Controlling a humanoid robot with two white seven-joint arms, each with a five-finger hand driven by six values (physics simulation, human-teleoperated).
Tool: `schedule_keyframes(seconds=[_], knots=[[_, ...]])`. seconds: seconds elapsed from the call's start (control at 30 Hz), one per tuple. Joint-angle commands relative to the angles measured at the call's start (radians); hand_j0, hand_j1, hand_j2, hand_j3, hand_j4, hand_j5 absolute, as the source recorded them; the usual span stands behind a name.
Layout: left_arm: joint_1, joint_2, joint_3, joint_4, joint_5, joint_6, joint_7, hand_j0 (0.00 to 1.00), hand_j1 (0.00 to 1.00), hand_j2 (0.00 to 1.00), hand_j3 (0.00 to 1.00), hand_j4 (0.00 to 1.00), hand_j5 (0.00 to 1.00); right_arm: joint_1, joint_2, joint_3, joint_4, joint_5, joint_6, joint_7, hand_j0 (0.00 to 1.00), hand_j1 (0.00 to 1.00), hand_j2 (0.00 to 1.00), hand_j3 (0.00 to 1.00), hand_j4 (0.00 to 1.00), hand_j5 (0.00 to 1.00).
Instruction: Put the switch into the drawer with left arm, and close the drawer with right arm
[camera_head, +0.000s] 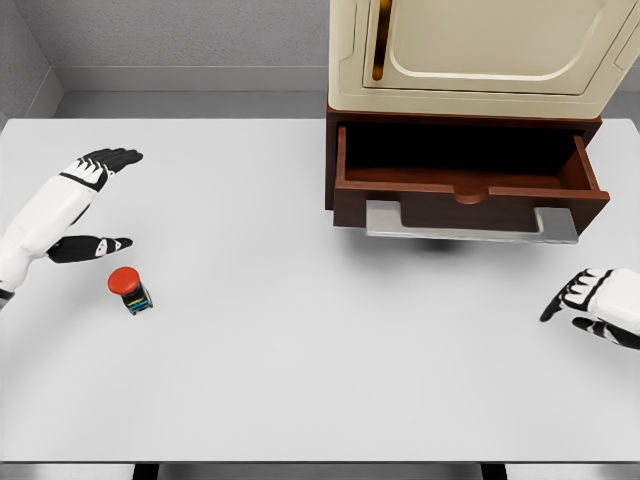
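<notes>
The switch (129, 288), with its red button on top, stands on the white worktop (300, 350) at the left, just below the left hand (92, 205), whose fingers are spread and hold nothing. The brown drawer (468, 190) is pulled open under the cream cabinet (480, 50), while the right hand (598, 305) hovers at the right edge, fingers loosely apart and empty

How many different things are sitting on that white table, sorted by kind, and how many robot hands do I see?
Small switch with a round red button cap: 1
Cream cabinet with an open dark wooden drawer: 1
Black-fingered white robot hands: 2, left hand and right hand, both open and holding nothing
Total: 4
</notes>
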Motion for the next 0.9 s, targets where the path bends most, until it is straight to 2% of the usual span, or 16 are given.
schedule_keyframes(seconds=[0.0,0.17,0.27,0.3,0.33,0.43,0.47,0.5,0.53,0.57,0.6,0.63,0.67,0.77,0.83,0.87], knots=[[0.0,0.001,0.002,0.0,0.007,0.001,0.001,1.0,1.0,1.0,1.0,1.0,1.0,0.0,-0.009,-0.001,-0.012,-0.003,0.0,0.0,0.55,0.55,0.55,0.55,0.55,0.55],[0.012,0.001,0.002,-0.002,0.009,0.001,0.001,1.0,1.0,1.0,1.0,1.0,1.0,-0.002,-0.023,-0.007,-0.024,-0.012,0.0,0.0,0.58,0.58,0.58,0.58,0.58,0.58],[0.012,0.002,0.022,-0.002,0.044,0.001,0.009,1.0,1.0,1.0,1.0,1.0,1.0,-0.002,-0.023,-0.007,-0.024,-0.012,0.0,0.0,0.59,0.59,0.59,0.59,0.59,0.59],[0.014,0.012,0.017,0.0,0.149,0.001,0.009,1.0,1.0,1.0,1.0,1.0,1.0,-0.002,-0.023,-0.004,-0.024,-0.014,0.0,0.001,0.64,0.64,0.64,0.64,0.64,0.64],[0.051,0.027,0.014,-0.002,0.277,0.001,0.006,1.0,1.0,1.0,1.0,1.0,1.0,0.0,-0.035,-0.003,-0.026,-0.012,0.0,0.001,0.69,0.69,0.69,0.69,0.69,0.69],[0.08,0.157,-0.064,-0.006,0.541,0.001,0.001,1.0,1.0,1.0,1.0,1.0,1.0,0.0,-0.064,-0.003,-0.026,-0.009,0.0,0.003,0.69,0.69,0.69,0.69,0.69,0.69],[0.08,0.188,-0.087,-0.005,0.602,0.001,-0.019,1.0,1.0,1.0,1.0,1.0,1.0,0.0,-0.069,-0.003,-0.026,-0.009,0.0,0.003,0.69,0.69,0.69,0.69,0.69,0.69],[0.08,0.202,-0.087,0.0,0.625,0.001,-0.055,1.0,1.0,1.0,1.0,1.0,1.0,0.0,-0.079,-0.003,-0.026,-0.008,0.0,0.003,0.69,0.69,0.69,0.69,0.69,0.69],[0.078,0.208,-0.087,-0.002,0.688,0.001,-0.121,1.0,1.0,1.0,1.0,1.0,1.0,0.0,-0.082,-0.004,-0.026,-0.008,0.0,0.003,0.69,0.69,0.69,0.69,0.69,0.69],[0.068,0.208,-0.084,-0.002,0.747,0.001,-0.222,1.0,1.0,1.0,1.0,1.0,1.0,0.0,-0.086,-0.003,-0.026,-0.006,0.0,0.003,0.69,0.69,0.69,0.69,0.69,0.69],[0.067,0.208,-0.084,-0.002,0.747,0.001,-0.223,1.0,1.0,1.0,1.0,1.0,1.0,0.0,-0.086,-0.003,-0.026,-0.006,0.0,0.003,0.69,0.69,0.69,0.69,0.69,0.69],[0.054,0.205,-0.078,-0.007,0.776,0.001,-0.347,1.0,1.0,1.0,1.0,1.0,1.0,0.0,-0.087,-0.004,-0.026,-0.008,0.0,0.034,0.69,0.69,0.69,0.69,0.69,0.69],[0.051,0.206,-0.08,-0.01,0.867,0.001,-0.41,1.0,1.0,1.0,1.0,1.0,1.0,-0.002,-0.087,-0.004,-0.026,-0.008,0.0,0.052,0.69,0.69,0.69,0.69,0.69,0.69],[0.038,0.196,-0.066,-0.023,0.952,0.001,-0.41,1.0,1.0,1.0,1.0,1.0,1.0,-0.003,-0.104,-0.006,-0.027,-0.009,0.0,0.058,0.77,0.77,0.77,0.77,0.77,0.77],[0.049,0.194,-0.066,-0.025,1.033,0.014,-0.41,1.0,1.0,1.0,1.0,1.0,1.0,-0.005,-0.104,-0.006,-0.027,-0.009,0.0,0.064,0.77,0.77,0.77,0.77,0.77,0.77],[0.054,0.19,-0.067,-0.02,1.086,0.11,-0.41,1.0,1.0,1.0,1.0,1.0,1.0,-0.009,-0.104,-0.006,-0.027,-0.009,0.0,0.064,0.77,0.77,0.77,0.77,0.77,0.77]])
